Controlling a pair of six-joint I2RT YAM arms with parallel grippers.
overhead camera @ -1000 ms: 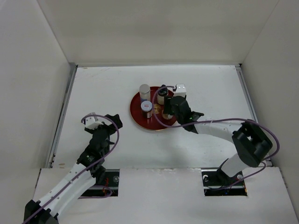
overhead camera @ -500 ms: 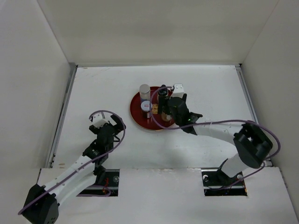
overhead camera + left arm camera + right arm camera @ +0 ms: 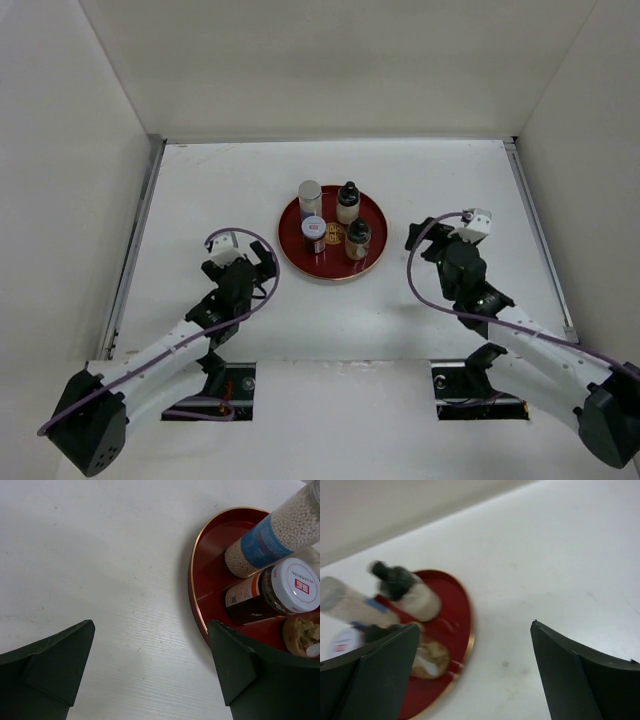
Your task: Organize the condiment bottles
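**Top view.** The red tray (image 3: 290, 255) sits mid-table (image 3: 200, 180) and all four bottles stand upright on it. The cylinder (image 3: 310, 197) is at 11 o'clock of the tray's centre and the far bottle (image 3: 347, 203), dark-capped, is at 1 o'clock. The jar (image 3: 314, 233) is at 9 o'clock and the near bottle (image 3: 357, 240) at 3 o'clock. A gold emblem (image 3: 335, 235) shows between the last two. The left gripper (image 3: 258, 262) hangs at 8 o'clock of the tray, just off its rim, with its jaws spread and nothing in them. The right gripper (image 3: 420, 243) is at 3 o'clock of the tray, clear of the rim, also spread wide and holding nothing.

**Left wrist.** The left gripper (image 3: 151, 625) has both dark fingers (image 3: 50, 665) set far apart over bare table (image 3: 100, 555). The tray (image 3: 192, 580) fills the 2 o'clock corner. On it the cylinder (image 3: 270, 535), blue-banded and full of white grains, leans out of frame. The jar (image 3: 280, 592) stands at 6 o'clock of it, with its white and red lid towards the camera. A pale bottle (image 3: 302, 635) is partly hidden behind the right finger.

**Right wrist.** This view is blurred. The right gripper (image 3: 475, 625) is wide apart and empty. The tray (image 3: 470, 625) lies at 9 o'clock. It carries the dark-capped far bottle (image 3: 407, 587), the cylinder (image 3: 350, 605), a sliver of the jar (image 3: 342, 642) and the near bottle (image 3: 430, 660). The last two are partly hidden behind the left finger (image 3: 375, 670).
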